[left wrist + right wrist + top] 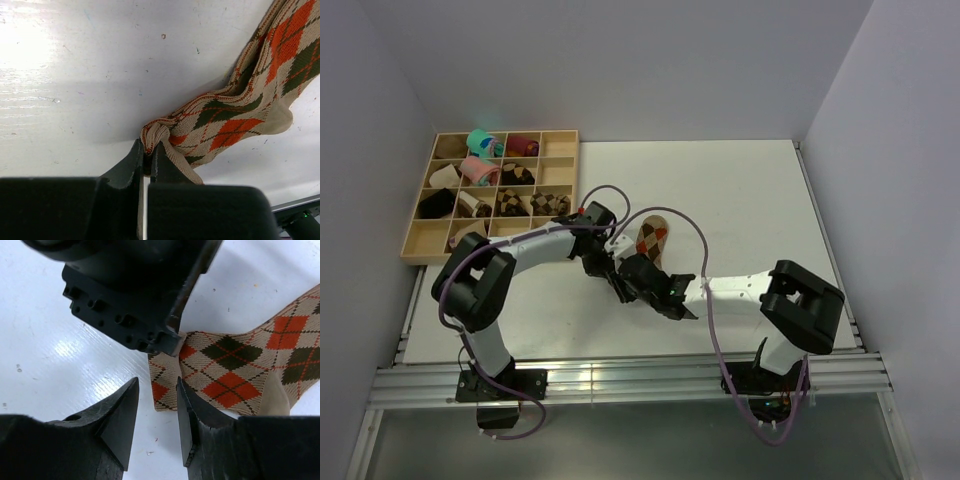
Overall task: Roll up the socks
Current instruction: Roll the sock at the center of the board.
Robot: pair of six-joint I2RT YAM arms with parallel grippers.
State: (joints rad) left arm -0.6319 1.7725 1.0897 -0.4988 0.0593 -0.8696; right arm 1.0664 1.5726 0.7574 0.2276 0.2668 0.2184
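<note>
The tan socks with dark brown and orange-red diamonds lie flat on the white table, toes pointing away from the arms. My left gripper is shut on the bunched cuff edge of the socks, pinching a fold of fabric. In the top view the left gripper comes down at the socks' near end. My right gripper is open just short of the same cuff end of the socks, with that end showing between its jaws. The right gripper sits close beside the left one.
A wooden compartment tray stands at the back left, holding a teal roll, a pink roll, a maroon roll and several brown-and-cream rolls. The left gripper's black body is just beyond the right gripper's fingers.
</note>
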